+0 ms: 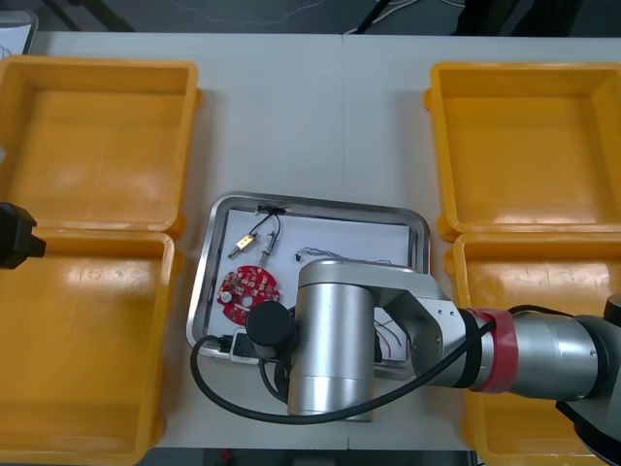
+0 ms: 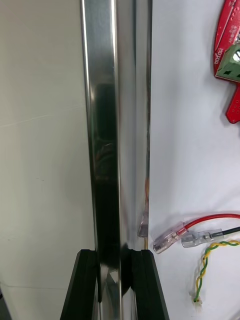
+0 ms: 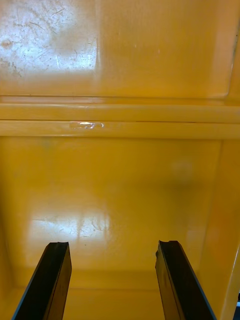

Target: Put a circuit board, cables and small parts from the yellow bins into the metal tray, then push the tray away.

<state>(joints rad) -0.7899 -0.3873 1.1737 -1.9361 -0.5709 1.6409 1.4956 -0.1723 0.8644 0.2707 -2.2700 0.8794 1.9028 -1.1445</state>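
Note:
The metal tray (image 1: 320, 205), white inside, lies between the yellow bins. In it are a round red circuit board (image 1: 248, 288), small metal parts (image 1: 246, 240) and a thin cable (image 1: 340, 256). My right arm reaches over the tray's near side. In the right wrist view my right gripper (image 2: 114, 255) is shut on the tray's shiny rim (image 2: 107, 125), one finger on each side. Inside that rim lie the red circuit board (image 2: 231, 50) and red and yellow cables (image 2: 212, 235). My left gripper (image 3: 112, 250) hangs open over a bare yellow bin floor (image 3: 120, 190).
Two yellow bins stand at the left (image 1: 97, 146) and two at the right (image 1: 524, 146), their visible floors bare. Bare table (image 1: 310, 116) lies beyond the tray's far rim. My left arm's black end (image 1: 15, 238) sits at the left edge between the left bins.

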